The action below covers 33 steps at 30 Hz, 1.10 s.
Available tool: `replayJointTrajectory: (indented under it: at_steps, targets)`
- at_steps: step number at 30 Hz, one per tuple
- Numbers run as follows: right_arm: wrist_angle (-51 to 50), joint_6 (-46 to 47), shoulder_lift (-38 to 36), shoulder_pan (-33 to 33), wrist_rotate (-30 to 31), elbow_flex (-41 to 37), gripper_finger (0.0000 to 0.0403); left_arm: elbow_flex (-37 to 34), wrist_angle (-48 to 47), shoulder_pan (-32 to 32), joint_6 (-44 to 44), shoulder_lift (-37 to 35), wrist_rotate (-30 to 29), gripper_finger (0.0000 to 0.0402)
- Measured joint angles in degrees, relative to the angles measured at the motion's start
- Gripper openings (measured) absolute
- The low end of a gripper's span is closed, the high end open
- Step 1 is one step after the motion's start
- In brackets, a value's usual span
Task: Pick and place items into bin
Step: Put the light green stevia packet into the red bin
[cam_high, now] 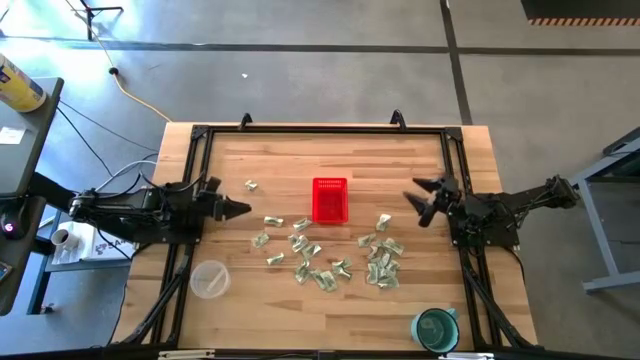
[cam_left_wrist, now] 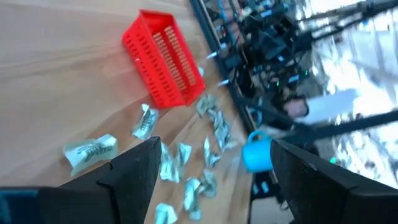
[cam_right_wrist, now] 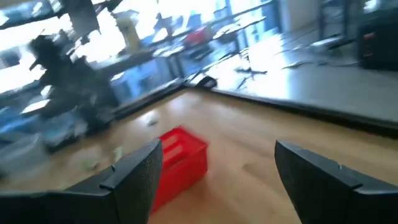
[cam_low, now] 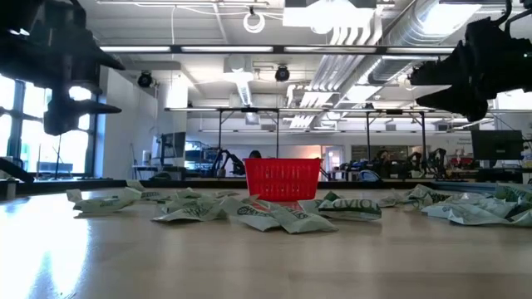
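Hovering apart-fingered above the table, left claw [cam_high: 240, 208] and right claw [cam_high: 418, 203] flank the red basket [cam_high: 330, 200].

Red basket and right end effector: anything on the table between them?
High view: only bare wood between the red basket and the right end effector. The nearest wrapped piece lies just off that line.

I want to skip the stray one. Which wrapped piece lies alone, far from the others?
The wrapped piece beside the red basket's left, toward the table's far edge; all the others lie in clusters nearer the front.
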Motion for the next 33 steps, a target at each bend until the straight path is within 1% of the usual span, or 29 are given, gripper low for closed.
replayJointTrajectory:
  at_steps: [2,6,7,9,11,12,15,16,19,21,25,27,29,31,33]
  targets:
    - [1.18,2.96,-0.02,0.00,3.15,0.00,0.0300,-0.01,-0.01,-0.02,-2.03,0.00,-1.62,0.0337]
    - [2.64,11.19,0.00,0.00,5.88,0.00,0.0300,0.00,0.12,0.00,-6.18,0.00,-5.47,0.0337]
    - [4.00,12.89,0.00,0.00,6.85,0.00,0.0300,0.00,0.22,-0.01,-7.24,0.00,-5.85,0.0337]
    - [9.03,19.21,0.00,0.00,7.75,0.00,0.0300,-0.01,0.28,0.01,-8.23,0.00,-6.00,0.0337]
    - [13.85,24.46,-0.02,-0.02,6.63,0.08,0.0300,-0.01,0.34,-0.01,-8.42,0.00,-6.03,0.0337]
    - [15.18,24.63,-0.02,-0.03,6.79,0.09,0.0300,0.00,0.33,-0.01,-8.71,0.00,-6.02,0.0337]
    - [19.77,23.33,0.00,-0.29,10.38,0.09,0.0300,0.00,0.43,0.01,-10.49,0.00,-6.00,0.0337]
    - [21.28,23.49,-0.03,-0.30,10.55,0.09,0.0300,-0.02,0.48,-0.02,-10.74,0.00,-5.95,0.0337]
    - [21.62,23.71,-0.01,-0.30,7.21,0.13,0.0300,-0.02,0.54,-0.01,-10.76,0.00,-5.73,0.0337]
    - [18.95,25.56,0.40,-0.28,4.18,0.16,0.0300,0.00,0.51,-0.01,-10.76,0.00,-5.72,0.0337]
    - [6.91,37.37,2.82,-0.28,-1.61,0.13,0.0300,-0.02,0.50,-0.02,-10.74,0.00,-5.55,0.0337]
    - [4.61,40.99,5.16,-0.28,-3.63,0.13,0.0300,0.00,0.48,-0.02,-10.70,0.00,-5.30,0.0337]
    - [5.24,43.90,7.88,-0.62,-6.50,0.13,0.0300,-0.01,0.48,-0.02,-10.69,0.01,-4.44,0.0337]
    - [7.95,48.21,10.37,-2.00,-12.73,0.13,0.0300,-0.01,0.48,-0.02,-10.68,0.00,-3.42,0.0337]
    - [11.07,50.46,12.72,-3.81,-19.59,0.13,0.0300,0.00,0.48,-0.02,-10.60,0.00,-2.36,0.0337]
